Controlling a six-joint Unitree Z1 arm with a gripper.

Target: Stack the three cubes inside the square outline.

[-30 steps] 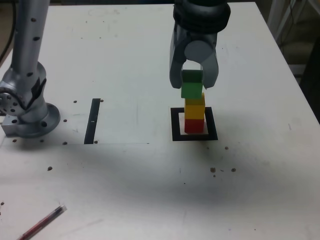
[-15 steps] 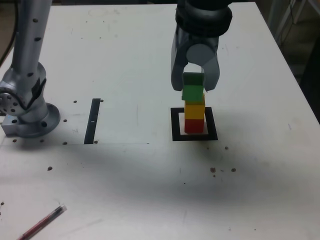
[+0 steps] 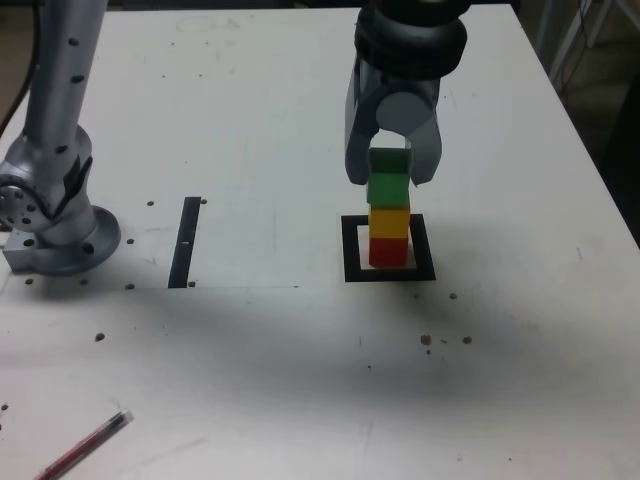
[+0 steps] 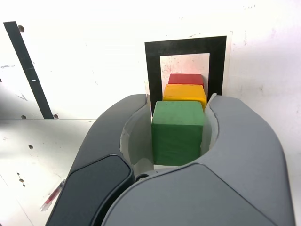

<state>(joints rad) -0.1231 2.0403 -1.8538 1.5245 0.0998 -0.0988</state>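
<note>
While pointing down, end effector (image 3: 391,165) straddles green cube (image 3: 388,189), atop yellow cube (image 3: 389,222)

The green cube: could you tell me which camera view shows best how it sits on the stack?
The exterior view: the green cube appears side-on, resting on the yellow cube above the red cube. The wrist view shows the green cube large between the gripper jaws, hiding the contact beneath.

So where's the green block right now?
In the exterior view the green block sits right of centre, atop the yellow block, between the end effector jaws, above the square outline.
</note>
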